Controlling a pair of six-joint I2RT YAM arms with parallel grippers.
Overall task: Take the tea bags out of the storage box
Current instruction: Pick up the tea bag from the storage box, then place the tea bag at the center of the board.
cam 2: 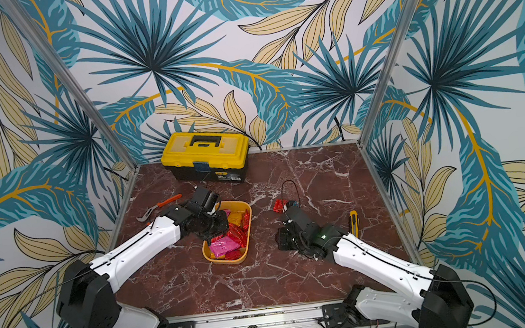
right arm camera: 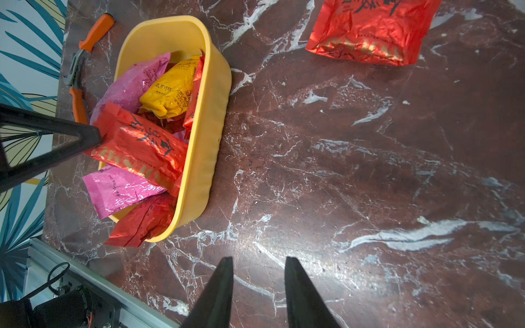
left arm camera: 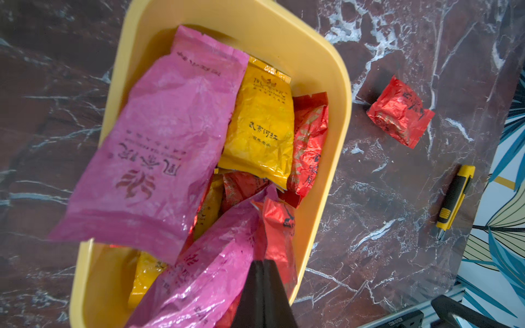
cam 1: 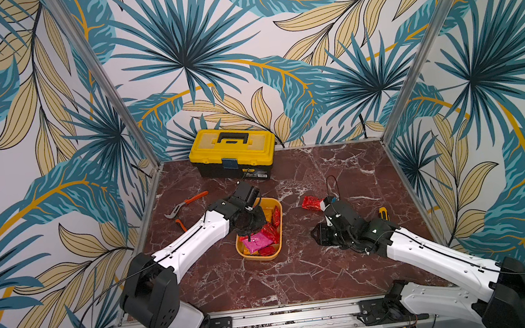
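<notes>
Tea bags [left arm camera: 176, 136] crowd the storage box [left arm camera: 324, 73] on the desk [right arm camera: 369, 170], the left tool [left arm camera: 262, 264] over it clamped apparently on a red sachet [right arm camera: 139, 144], the right tool [right arm camera: 258, 264] beside the box parted, empty.

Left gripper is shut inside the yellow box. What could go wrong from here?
1. The left gripper is shut on the very edge of a red tea bag, so the foil might slip out on lifting.
2. A pink tea bag lies against that spot and could be dragged along.
3. The storage box is packed with overlapping bags and may shift.
</notes>
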